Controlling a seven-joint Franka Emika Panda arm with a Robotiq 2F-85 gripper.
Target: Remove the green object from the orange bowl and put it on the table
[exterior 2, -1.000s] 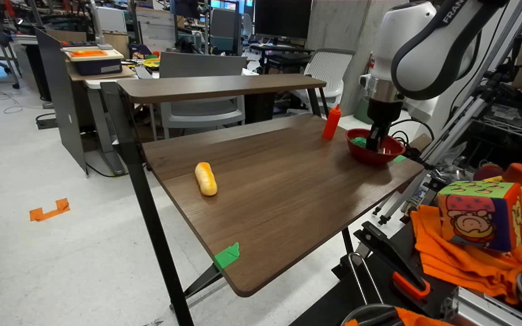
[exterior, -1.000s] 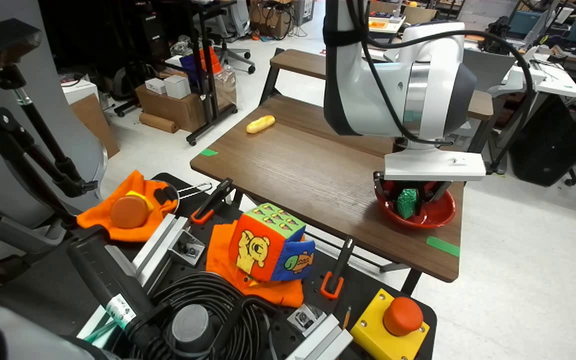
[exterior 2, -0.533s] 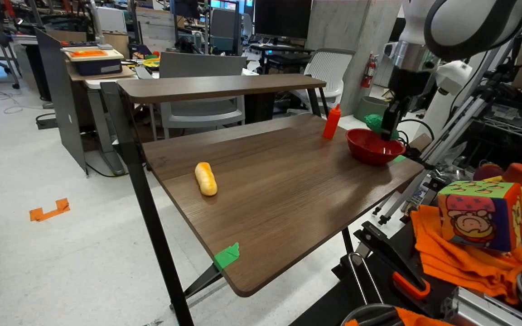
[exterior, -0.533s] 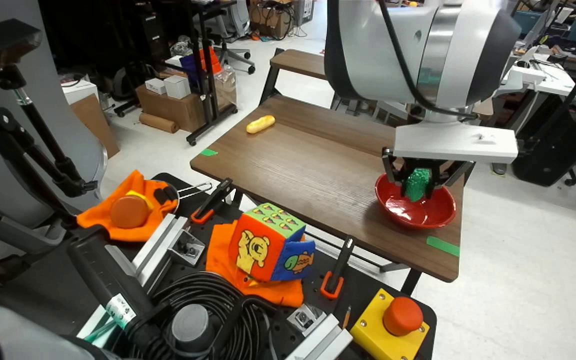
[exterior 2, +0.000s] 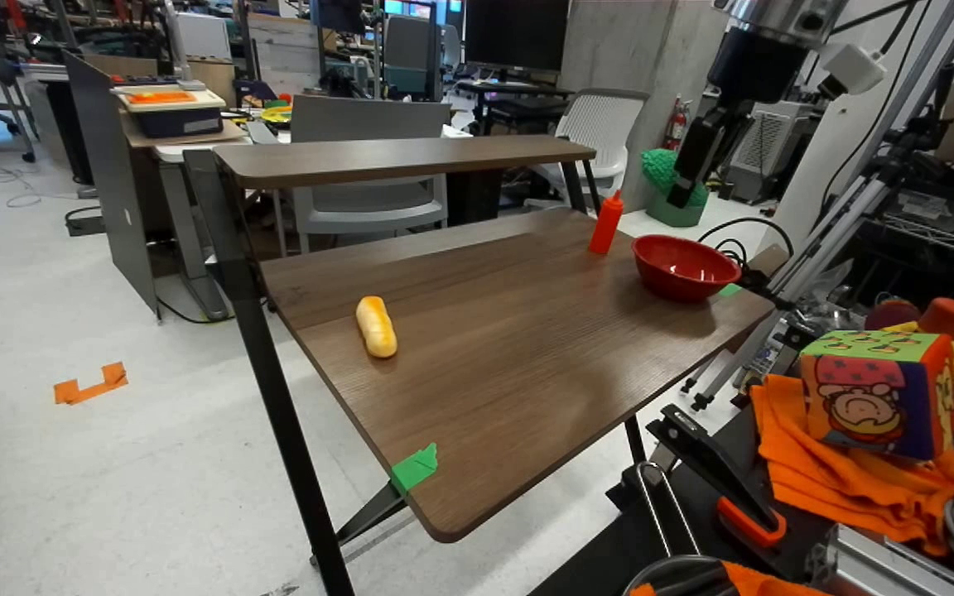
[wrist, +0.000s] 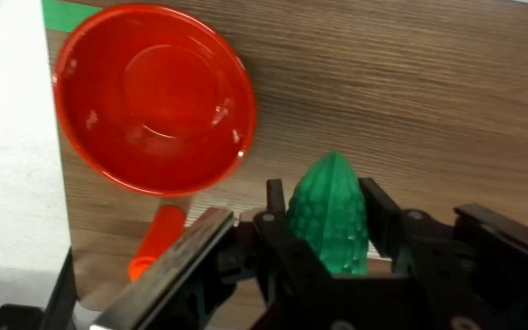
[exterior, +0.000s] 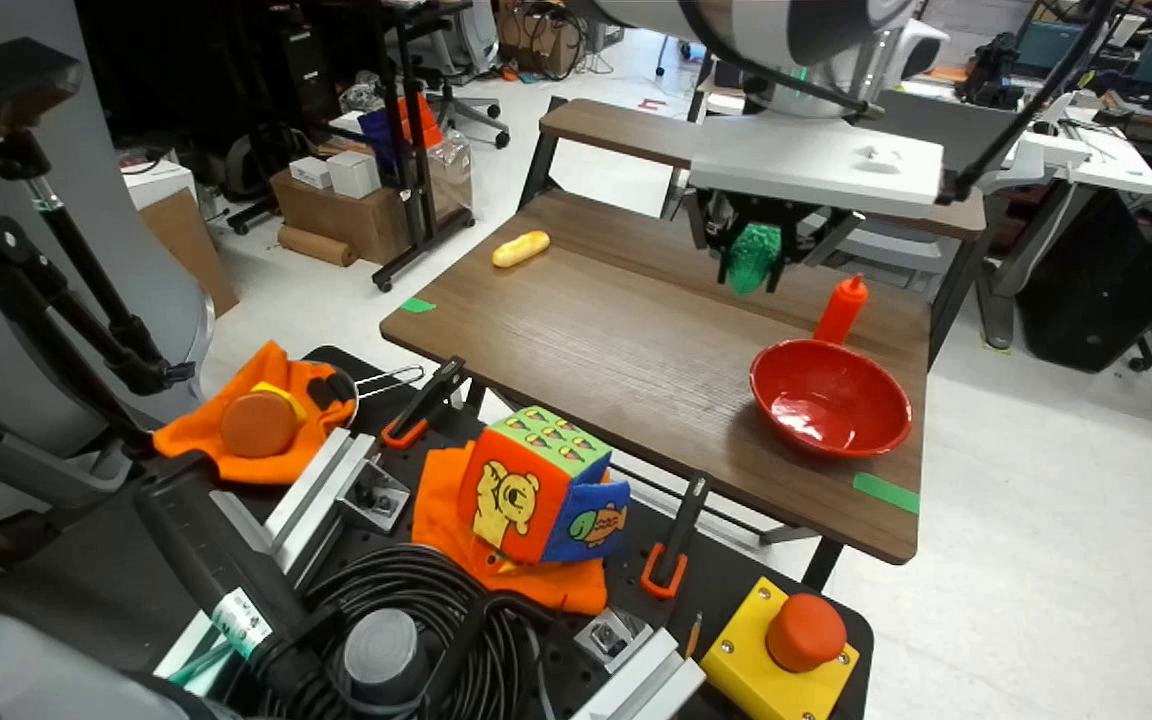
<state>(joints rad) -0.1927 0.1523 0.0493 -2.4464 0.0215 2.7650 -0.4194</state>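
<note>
The green object (exterior: 752,258) is a bumpy, pointed oval lump. My gripper (exterior: 749,278) is shut on it and holds it in the air above the table (exterior: 616,330), towards the raised shelf side. In the wrist view the green object (wrist: 330,211) sits between the two black fingers (wrist: 323,195), its tip pointing outward. It also shows in an exterior view (exterior 2: 661,170), partly behind the gripper (exterior 2: 684,192). The red-orange bowl (exterior: 826,390) stands empty on the table near a corner; it also shows in the wrist view (wrist: 172,91), to the upper left of the gripper.
A red squeeze bottle (exterior: 841,310) stands upright just beside the bowl. A yellow oblong object (exterior 2: 376,327) lies at the table's far end from the bowl. A raised shelf (exterior 2: 402,157) runs along one long edge. A cart with a soft cube (exterior: 541,490) stands along the opposite edge.
My gripper has risen out of the bowl with the green object held, then moved sideways off the bowl towards the shelf side. The bowl, now empty, has stayed in place.
</note>
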